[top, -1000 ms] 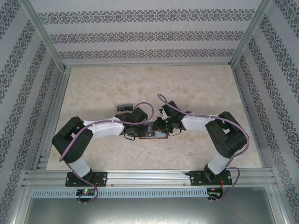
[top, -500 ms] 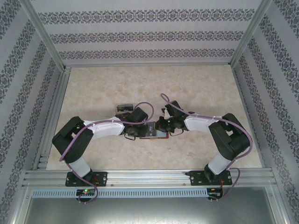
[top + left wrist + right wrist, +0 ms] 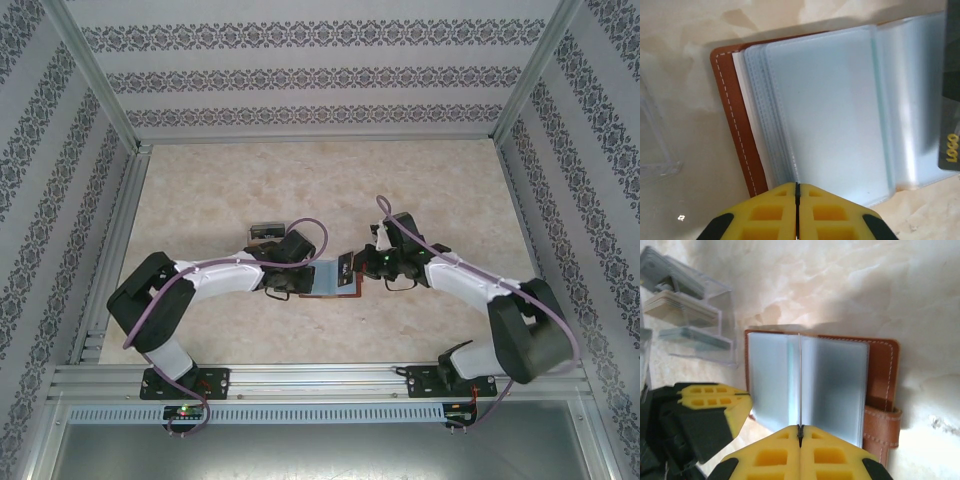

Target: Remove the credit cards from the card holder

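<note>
The right pincer is pressed together on a thin dark credit card with yellow lettering, which shows edge-on above its ribbed yellow fingertips. The left pincer is pressed together with nothing visible between its tips, over the near edge of the spread reddish-brown leather card holder. Frosted blue-grey plastic sleeves fan out just ahead of both pincers. Beyond and left of the right pincer stands a clear plastic tray of stacked cards, on the glossy marbled table. A stitched snap tab lies to that pincer's right.
</note>
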### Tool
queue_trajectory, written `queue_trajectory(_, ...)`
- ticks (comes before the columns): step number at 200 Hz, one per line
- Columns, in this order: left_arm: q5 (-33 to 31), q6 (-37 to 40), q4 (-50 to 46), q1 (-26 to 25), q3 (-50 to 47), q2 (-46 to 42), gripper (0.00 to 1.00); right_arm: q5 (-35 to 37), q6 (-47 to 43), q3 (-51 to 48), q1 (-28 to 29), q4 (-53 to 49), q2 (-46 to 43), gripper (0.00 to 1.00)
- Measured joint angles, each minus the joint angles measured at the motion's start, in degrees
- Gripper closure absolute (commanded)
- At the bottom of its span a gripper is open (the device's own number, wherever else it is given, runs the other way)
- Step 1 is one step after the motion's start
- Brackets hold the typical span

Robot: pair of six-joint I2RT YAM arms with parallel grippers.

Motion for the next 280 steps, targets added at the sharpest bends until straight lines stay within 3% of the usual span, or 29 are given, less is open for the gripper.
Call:
queue_trajectory(17, 0.0, -0.2, -0.7, 0.0, 0.0, -2.5, 0.79, 0.3, -1.9, 0.6, 0.0, -3.0, -3.1, 1.0)
queue_trajectory(41, -1.6, -0.8, -2.5, 0.0, 0.4, -8.9, 0.38, 1.6, -5.2, 3.1, -0.1, -7.1, -6.1, 1.0)
queue_trajectory(56, -4.0, -1.5, -4.0, 0.0, 1.0, -13.7, 0.2, 2.9, -8.0, 6.2, -0.1, -9.8, -6.8, 1.0)
queue_trajectory(79, -9.1, -2.8, -7.3, 0.2, 1.8, -21.6, 0.0, 5.9, -13.1, 12.4, 1.6, -13.4, -6.4, 1.0)
queue_trajectory(170, -26.6, -14.6, -26.4, 5.4, -3.5, -50.3, 0.01, 21.0, -43.3, 41.6, 17.3, -19.7, 14.4, 1.0)
queue_trajectory(236, -31.8, -21.3, -36.2, 5.6, -7.1, -59.8, 0.0, 27.1, -65.3, 61.7, 23.7, -29.2, 30.7, 1.0)
queue_trajectory(280, -33.8, -24.0, -40.5, 5.8, -7.9, -64.7, 0.0, 32.5, -73.7, 67.4, 26.4, -33.8, 37.9, 1.0)
